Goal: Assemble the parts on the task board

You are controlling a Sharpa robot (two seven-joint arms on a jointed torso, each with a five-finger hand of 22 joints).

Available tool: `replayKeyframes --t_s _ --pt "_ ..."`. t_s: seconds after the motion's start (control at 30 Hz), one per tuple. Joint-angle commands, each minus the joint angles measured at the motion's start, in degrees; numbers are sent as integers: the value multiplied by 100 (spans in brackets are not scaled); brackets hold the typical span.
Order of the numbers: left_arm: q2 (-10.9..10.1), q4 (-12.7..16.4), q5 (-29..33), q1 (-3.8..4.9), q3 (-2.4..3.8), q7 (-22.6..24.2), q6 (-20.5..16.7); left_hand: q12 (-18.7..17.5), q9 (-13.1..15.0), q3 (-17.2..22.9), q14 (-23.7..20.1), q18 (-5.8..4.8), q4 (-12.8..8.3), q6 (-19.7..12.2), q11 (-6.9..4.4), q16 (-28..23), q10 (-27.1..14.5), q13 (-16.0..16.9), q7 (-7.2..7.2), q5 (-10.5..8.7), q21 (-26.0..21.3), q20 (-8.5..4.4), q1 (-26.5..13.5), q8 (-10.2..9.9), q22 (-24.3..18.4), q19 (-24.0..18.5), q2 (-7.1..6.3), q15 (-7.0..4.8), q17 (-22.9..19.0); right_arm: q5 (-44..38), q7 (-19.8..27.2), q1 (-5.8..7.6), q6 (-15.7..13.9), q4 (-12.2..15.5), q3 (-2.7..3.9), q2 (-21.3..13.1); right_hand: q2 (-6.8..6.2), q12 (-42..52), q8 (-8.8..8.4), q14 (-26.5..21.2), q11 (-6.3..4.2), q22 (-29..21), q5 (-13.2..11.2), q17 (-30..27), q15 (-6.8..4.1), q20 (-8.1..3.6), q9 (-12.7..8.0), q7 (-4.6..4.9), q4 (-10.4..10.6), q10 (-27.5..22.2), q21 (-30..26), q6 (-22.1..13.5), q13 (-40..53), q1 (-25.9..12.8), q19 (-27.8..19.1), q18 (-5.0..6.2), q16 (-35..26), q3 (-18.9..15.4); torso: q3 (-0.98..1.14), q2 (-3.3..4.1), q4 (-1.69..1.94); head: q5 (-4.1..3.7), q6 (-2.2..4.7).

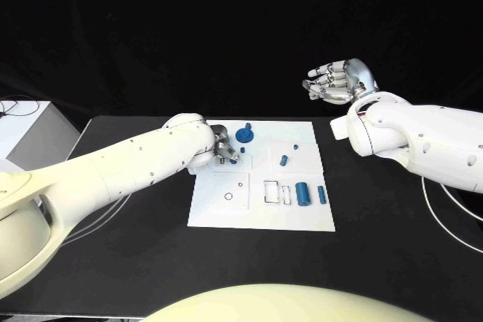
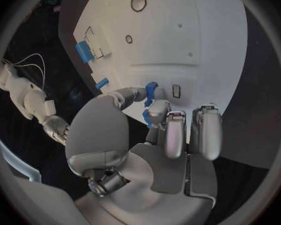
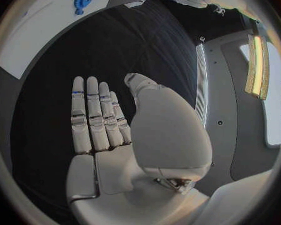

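The white task board (image 1: 216, 214) lies mid-table. My left hand (image 1: 223, 151) hangs low over its far left part, and its thumb and a finger pinch a small blue part (image 2: 151, 90) just above the board (image 2: 197, 30), next to a small rectangular slot (image 2: 175, 90). A blue gear (image 1: 245, 135) stands close beyond that hand. Two small blue pins (image 1: 285, 159) lie mid-board, and two blue cylinders (image 1: 302, 194) lie at the right. My right hand (image 1: 337, 81) is raised beyond the board's far right corner, holding nothing; its fingers (image 3: 93, 115) are only partly open.
A white box (image 1: 25, 130) stands at the table's left edge. Thin cables (image 1: 443, 196) trail over the table on the right. The board's near left square has a small round hole (image 1: 229, 195), and outlined rectangular recesses (image 1: 271, 191) sit beside the cylinders.
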Motion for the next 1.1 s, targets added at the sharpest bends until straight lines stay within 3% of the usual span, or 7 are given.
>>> replayKeyframes --t_s 0.03,0.57,0.63,0.8,1.1 --pt "66 -37 -13 -3 0 16 119 -23 7 1101 593 -31 -1144 121 -21 19 12 -7 -121 18 20 1 49 14 311 27 31 -42 1509 -63 63 -2 58 6 2 3 21 -24 -21 29 -5 -5 25 -5 -7 9 -5 41 1 5 -6 13 -7 -41 -50 79 -29 27 8 6 -7 -6 -1" --pt "229 -244 60 -37 -54 16 237 -52 10 1039 593 -23 -1103 100 -8 19 6 -41 -109 -39 3 1 13 -5 272 2 38 -32 1509 -48 63 -3 63 8 2 8 20 -29 -24 30 -3 -19 26 -14 -6 11 -7 42 1 4 -6 12 -7 -45 -53 79 -41 30 6 -4 4 -31 -29" --pt "235 -256 71 -38 -58 19 216 -86 31 779 593 -20 -1008 46 -9 19 14 -89 -123 -144 -15 10 -49 -22 250 -14 73 -28 1509 -47 63 -3 63 9 2 7 20 -29 -24 30 -3 -19 26 -14 -6 11 -7 42 1 4 -6 12 -7 -45 -53 79 -41 30 6 -8 2 -30 -30" --pt "240 -288 82 -39 -66 25 186 -148 1 240 593 -6 -816 -77 -4 19 -60 -177 -126 -204 -60 18 -104 -165 184 -56 130 -17 1509 -41 64 -3 65 12 2 3 20 -29 -24 30 -3 -19 26 -14 -6 11 -7 42 1 4 -6 12 -7 -45 -53 79 -41 30 6 -11 4 -35 -30" --pt "207 -271 81 -40 -70 26 267 -150 -148 -661 593 7 -467 49 13 19 -172 -219 -124 -266 -109 18 -133 -393 117 -94 24 -5 1509 -34 61 -4 74 18 2 -13 18 -33 -26 29 -1 -28 25 -20 -3 13 -8 44 2 1 -6 9 -7 -51 -57 79 -49 29 -2 -10 1 -42 -17"
